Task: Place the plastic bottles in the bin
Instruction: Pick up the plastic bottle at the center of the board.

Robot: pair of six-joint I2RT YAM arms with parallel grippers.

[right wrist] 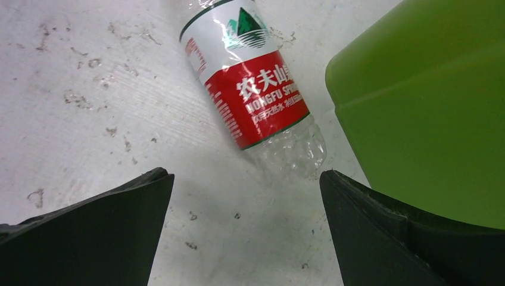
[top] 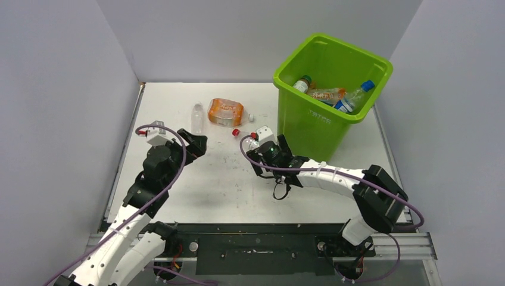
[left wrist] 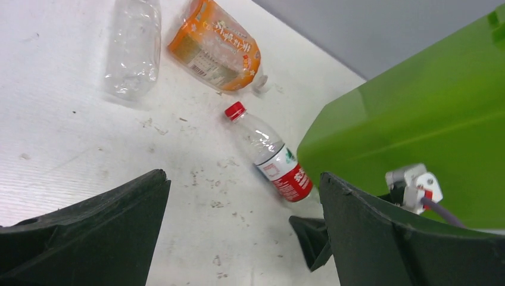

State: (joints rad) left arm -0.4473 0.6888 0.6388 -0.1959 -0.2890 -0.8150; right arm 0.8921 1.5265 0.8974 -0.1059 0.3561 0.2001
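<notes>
A clear plastic bottle (top: pixel 243 136) with a red cap and a red-and-white label lies on the table near the foot of the lime-green bin (top: pixel 309 122). My right gripper (top: pixel 273 146) stands open just short of that bottle's base (right wrist: pixel 253 89), with nothing between its fingers (right wrist: pixel 245 176). The bin's wall (right wrist: pixel 429 101) is close on its right. My left gripper (top: pixel 193 143) is open and empty over the table, its fingers (left wrist: pixel 244 179) apart. An orange-labelled crushed bottle (top: pixel 225 111) and a clear unlabelled one (top: pixel 197 118) lie beyond it. Several bottles (top: pixel 326 94) lie inside the bin.
Grey walls close in the table on the left, back and right. The bin (left wrist: pixel 417 119) stands at the back right corner. In the left wrist view one dark finger of the right gripper (left wrist: pixel 312 238) shows beside the red-labelled bottle (left wrist: pixel 271 156).
</notes>
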